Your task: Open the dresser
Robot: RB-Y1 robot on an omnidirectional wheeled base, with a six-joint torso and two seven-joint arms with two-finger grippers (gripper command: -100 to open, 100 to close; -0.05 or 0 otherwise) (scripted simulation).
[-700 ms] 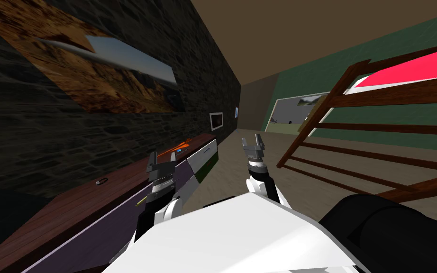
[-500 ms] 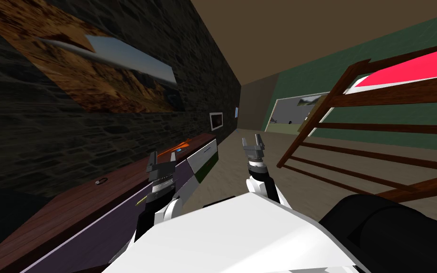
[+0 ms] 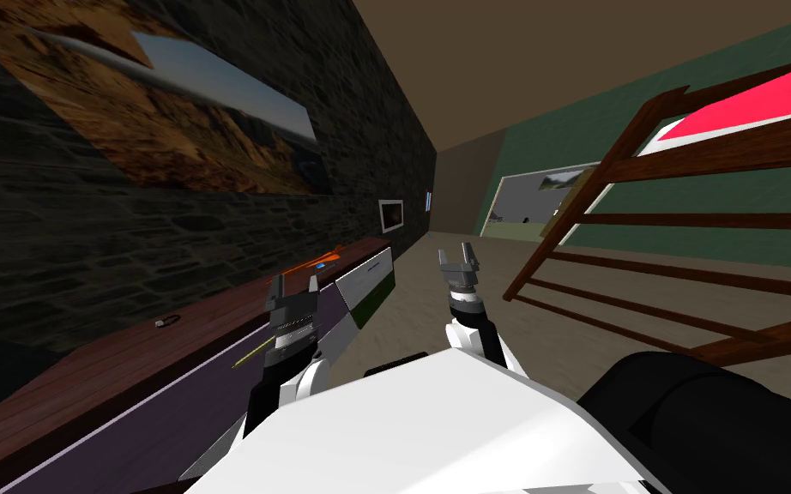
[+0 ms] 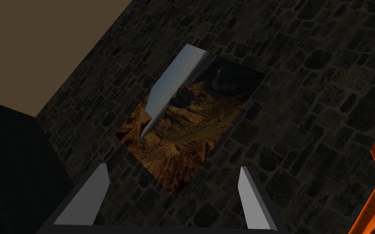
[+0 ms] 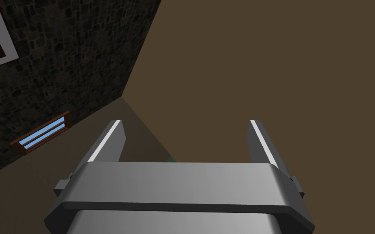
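While the left tool (image 3: 294,288) hangs spread and empty at lower centre beside the dresser (image 3: 128,369), the right tool (image 3: 457,256) stands likewise open, empty.

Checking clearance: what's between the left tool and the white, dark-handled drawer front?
Only the brown-topped dresser's dark purple front panel, in the head view.

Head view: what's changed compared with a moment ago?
Only the camera shifted: the robot seems to have edged forward along the dresser, so the wall painting and bed frame slid outward. The left claw and right claw stayed open, raised and empty.
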